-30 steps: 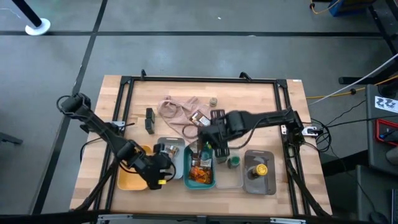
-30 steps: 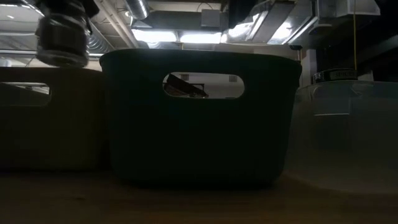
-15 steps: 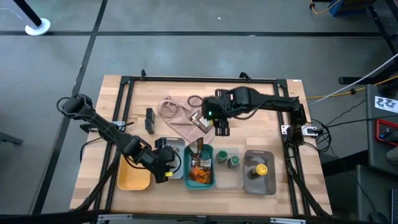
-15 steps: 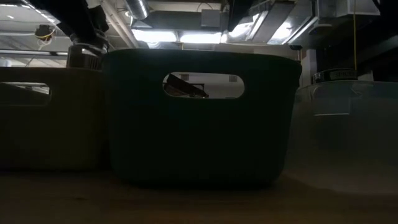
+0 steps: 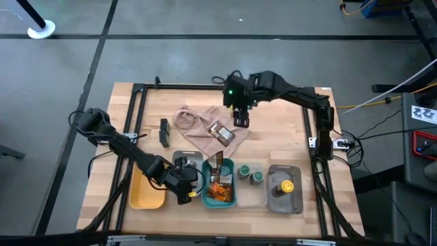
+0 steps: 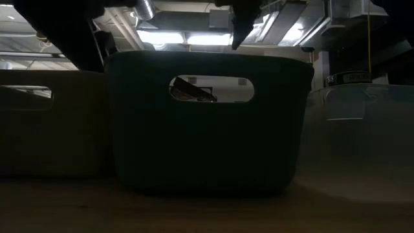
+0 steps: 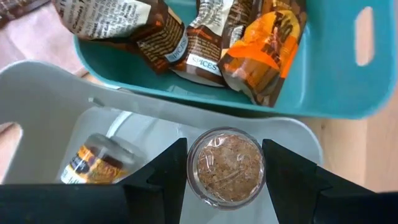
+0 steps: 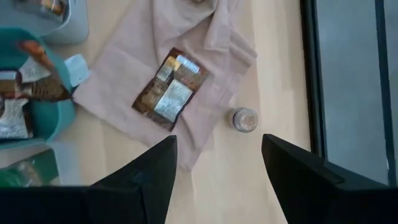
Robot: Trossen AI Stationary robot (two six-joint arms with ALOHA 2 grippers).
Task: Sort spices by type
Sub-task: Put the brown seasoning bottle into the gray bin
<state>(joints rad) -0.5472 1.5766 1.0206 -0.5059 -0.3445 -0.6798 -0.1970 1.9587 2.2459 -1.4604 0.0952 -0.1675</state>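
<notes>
My left gripper (image 5: 183, 181) is down in the left grey tray (image 7: 37, 106), shut on a small clear jar with brown spice showing through its round end. A second jar (image 7: 93, 163) lies on its side in that tray. The teal tray (image 7: 336, 74) beside it holds several orange-brown packets (image 7: 261, 43). My right gripper (image 8: 217, 155) is open and touches nothing; it hovers near the far side of the table (image 5: 240, 117), over the right edge of the beige-pink cloth (image 8: 124, 93). One packet (image 8: 169, 90) lies on the cloth, and a small jar (image 8: 244, 119) stands on the wood beside it. My left gripper pinches the brown-spice jar between its two fingers (image 7: 168, 168), one on each side of the round wall just below the rim (image 7: 191, 163). The fingers come from above, pointing down. The jar is upright; whether its base rests on the tray floor cannot be told.
Two black blocks (image 5: 164, 131) lie left of the cloth. The yellow tray (image 5: 145, 195) is left of the grey one. The clear tray (image 5: 251, 195) holds two green-lidded jars (image 5: 244, 171); the right grey tray (image 5: 285, 198) holds a yellow-lidded jar (image 5: 287, 184). A black frame (image 5: 218, 87) borders the table.
My right gripper has pulled back from the clear tray toward the far edge, leaving two green-lidded jars showing there. My left gripper has carried the brown-spice jar slightly sideways over the grey tray and lowered it behind the tray wall.
</notes>
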